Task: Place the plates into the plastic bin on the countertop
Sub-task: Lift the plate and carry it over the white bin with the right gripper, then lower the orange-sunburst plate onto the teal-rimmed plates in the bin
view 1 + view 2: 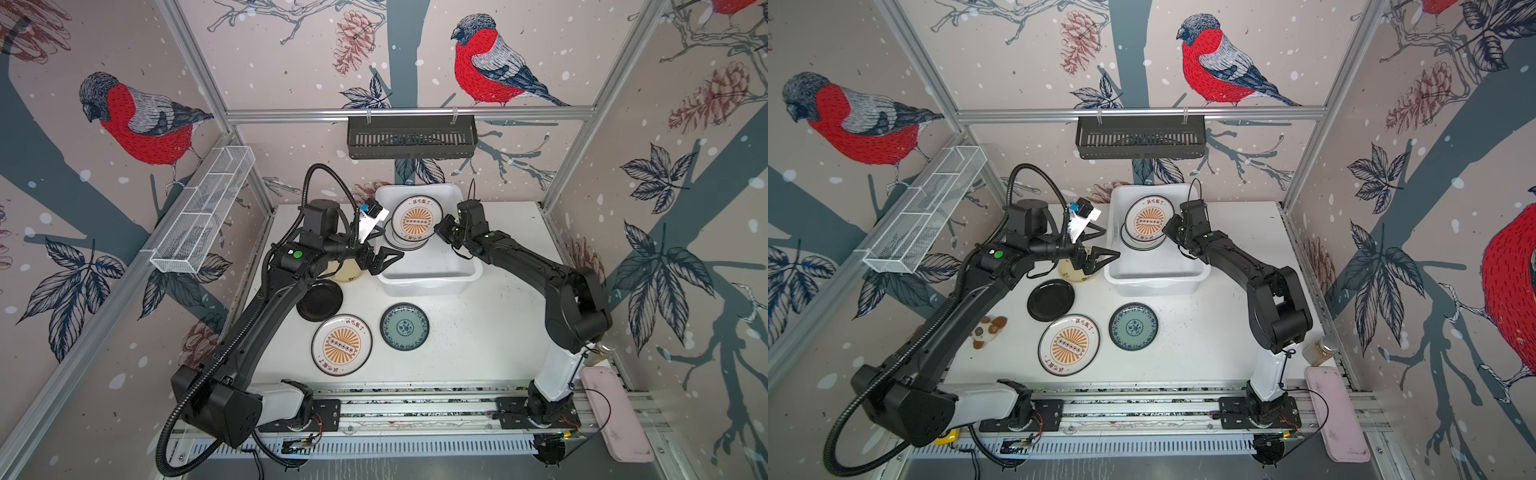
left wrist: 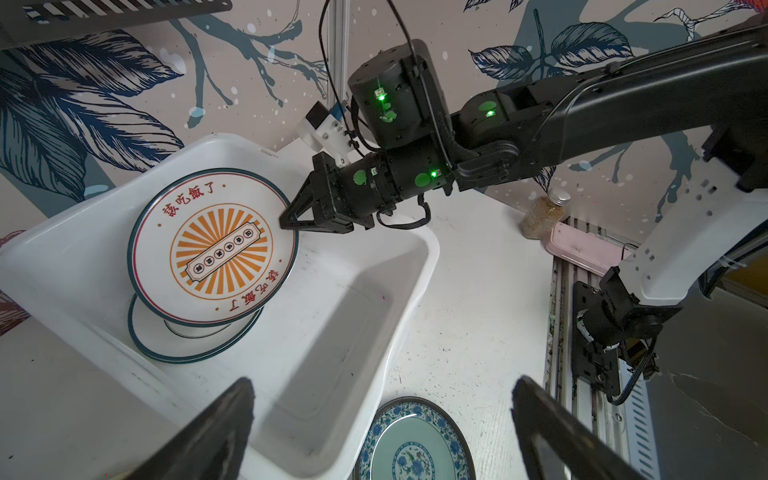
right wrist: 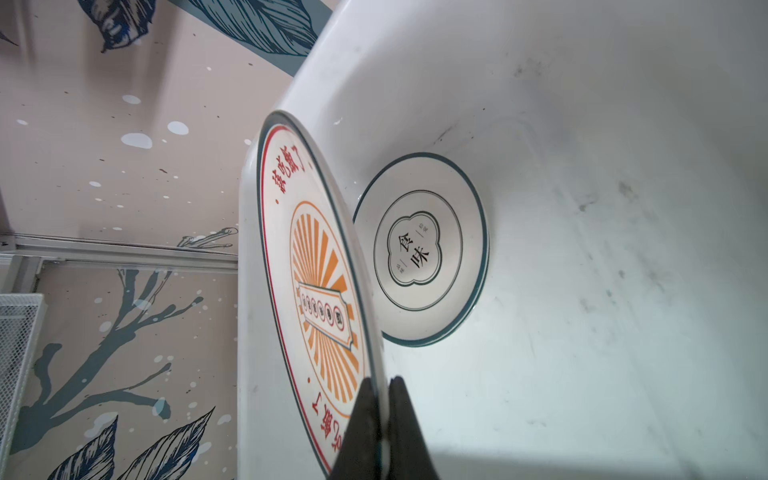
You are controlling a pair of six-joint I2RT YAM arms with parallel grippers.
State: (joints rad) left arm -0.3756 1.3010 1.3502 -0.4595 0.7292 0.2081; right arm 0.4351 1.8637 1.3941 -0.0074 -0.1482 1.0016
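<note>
So the right gripper (image 2: 286,219) is clamped on the thin rim of a sunburst plate (image 2: 216,249), held tilted over the quatrefoil plate (image 3: 419,249) inside the plastic bin (image 2: 430,253). The left gripper (image 1: 390,262) hangs wide open and empty beside the bin. Plate looks stiff, glossy, slippery, probably chippable, so I'd grip deep on the rim and lower gently
</note>
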